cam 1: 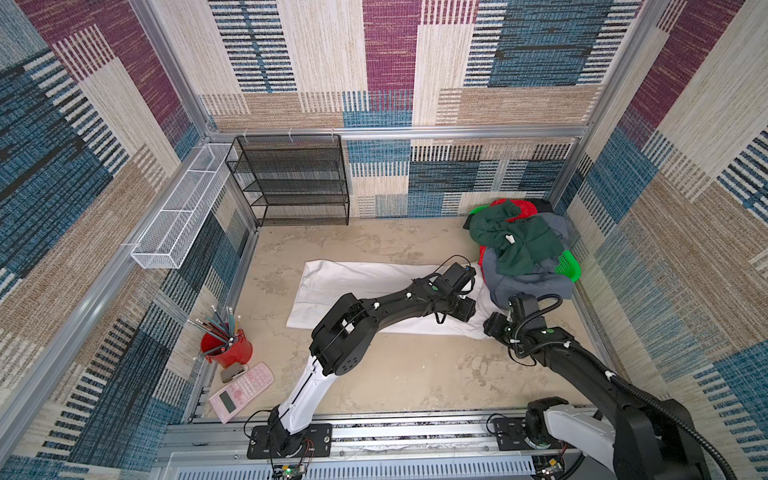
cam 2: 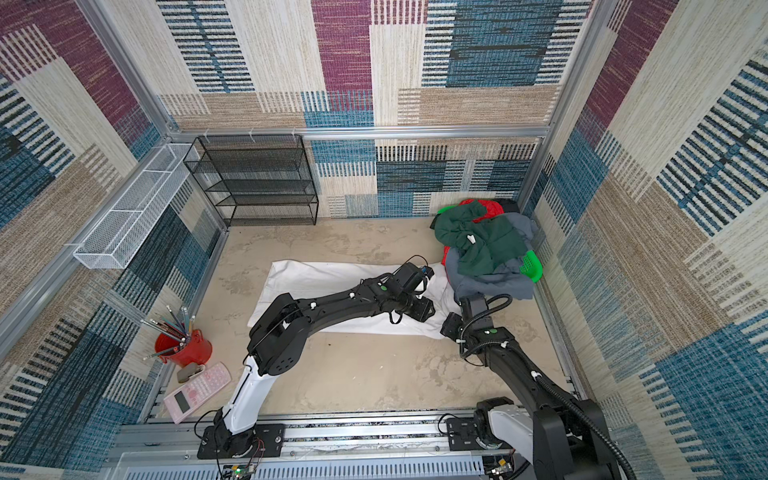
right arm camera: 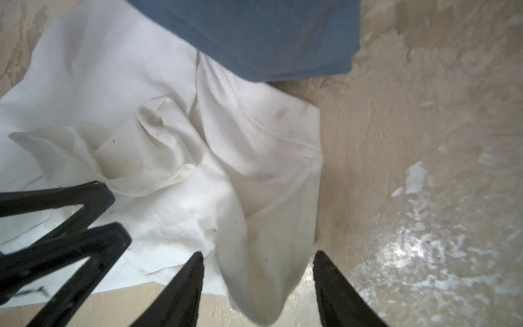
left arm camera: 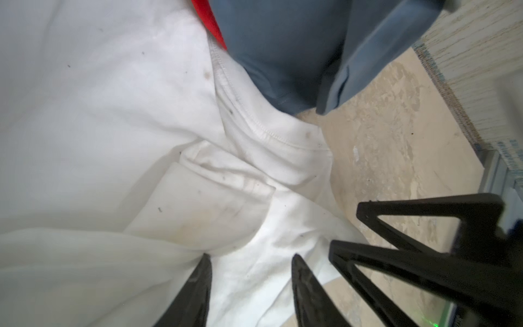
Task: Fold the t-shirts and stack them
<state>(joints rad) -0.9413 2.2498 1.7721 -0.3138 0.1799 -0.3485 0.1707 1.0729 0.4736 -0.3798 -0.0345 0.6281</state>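
A large white t-shirt (cam 1: 353,282) (cam 2: 316,278) lies as a long strip across the table. In both top views my left gripper (cam 1: 467,309) (cam 2: 424,309) is down over its right end. In the left wrist view that gripper (left arm camera: 252,256) stands open, with rumpled white cloth (left arm camera: 113,113) under and between its fingers. My right gripper (cam 1: 494,324) (right arm camera: 257,254) is open at the shirt's near right corner, and a loose white fold (right arm camera: 268,226) hangs between its fingers. Dark green (cam 1: 523,241), grey-blue (cam 1: 532,286) (right arm camera: 254,28) and red (cam 1: 519,208) shirts are heaped at the back right.
The heap sits on a bright green plastic basket (cam 1: 569,266) against the right wall. A black mesh shelf (cam 1: 291,183) stands at the back, with a white wire basket (cam 1: 178,220) on the left wall. A red cup of pencils (cam 1: 226,347) and a pink calculator (cam 1: 241,390) sit front left.
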